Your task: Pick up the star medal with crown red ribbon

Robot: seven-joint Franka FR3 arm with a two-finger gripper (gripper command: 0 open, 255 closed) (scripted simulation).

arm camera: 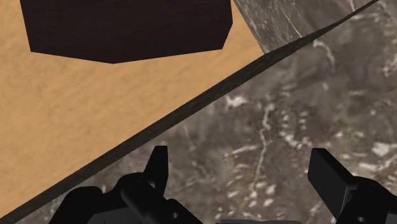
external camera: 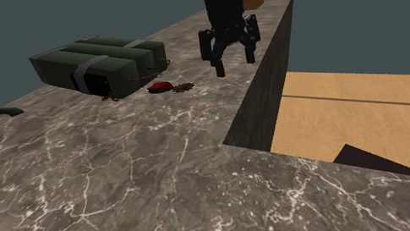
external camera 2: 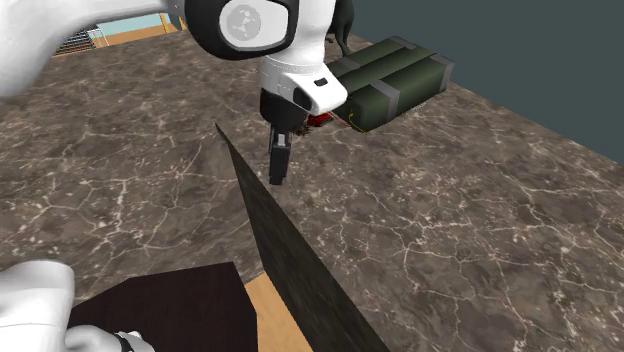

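While the gripper hangs over the marble counter near its edge, jaws are released, standing apart w/ nothing btwn them. In shoulder view the star medal w/ red ribbon lies on the counter at approx 9 o'clock of the gripper, apart from it, just beside the green strapped case, at the case's 5 o'clock. Wood floor lies past the edge.

The white arm reaches out, wrist bent straight down, and there's the black tool hanging with both fingers spread well apart, tips pointing down, nothing gripped between them.
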